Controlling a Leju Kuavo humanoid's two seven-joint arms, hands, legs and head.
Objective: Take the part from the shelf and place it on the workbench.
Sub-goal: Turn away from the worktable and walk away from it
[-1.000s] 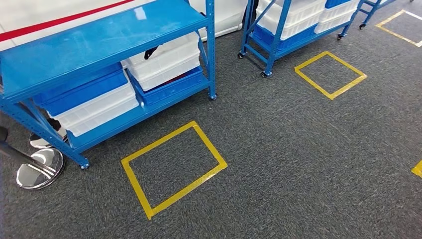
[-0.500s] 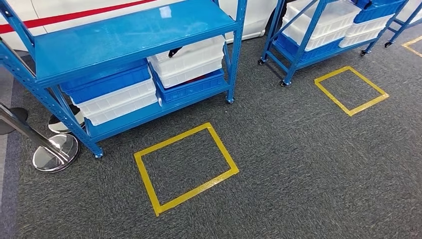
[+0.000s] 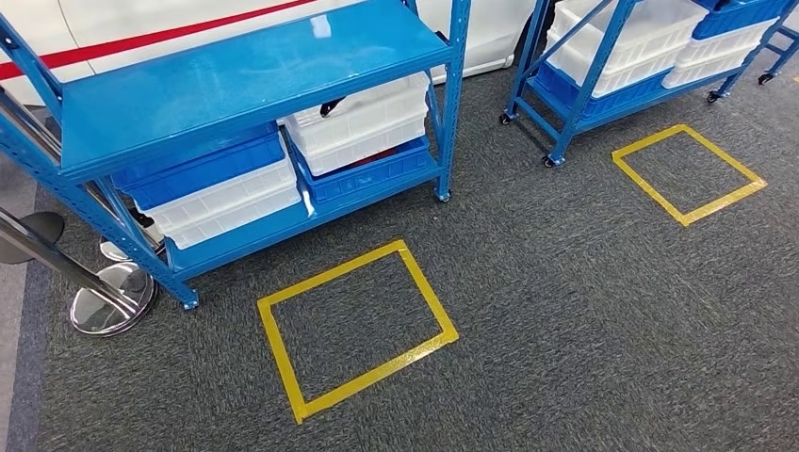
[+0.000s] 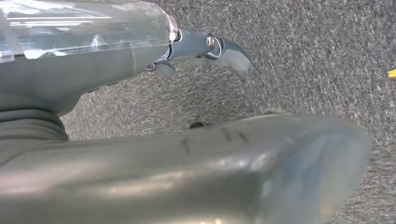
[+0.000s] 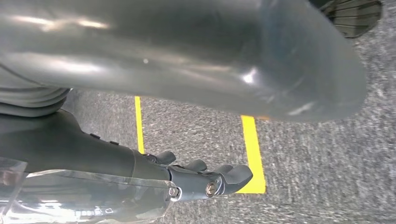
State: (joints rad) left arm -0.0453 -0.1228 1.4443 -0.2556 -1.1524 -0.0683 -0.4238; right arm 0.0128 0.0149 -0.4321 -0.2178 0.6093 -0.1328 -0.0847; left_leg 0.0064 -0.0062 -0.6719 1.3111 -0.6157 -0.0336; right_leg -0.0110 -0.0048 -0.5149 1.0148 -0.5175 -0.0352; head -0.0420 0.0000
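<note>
Shelf (image 3: 236, 75) hides bin contents; both hands' fingers apparently loose, holding nothing.

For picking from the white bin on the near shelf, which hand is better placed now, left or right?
Neither clearly yet. Both the left hand and the right hand hang empty over carpet. The white bin sits left of centre in the head view, so the left hand may have a slight advantage.

Blue shelf (image 3: 254, 71) on grey carpet (image 3: 565, 311); lower level holds white and blue bins (image 3: 363, 122).
</note>
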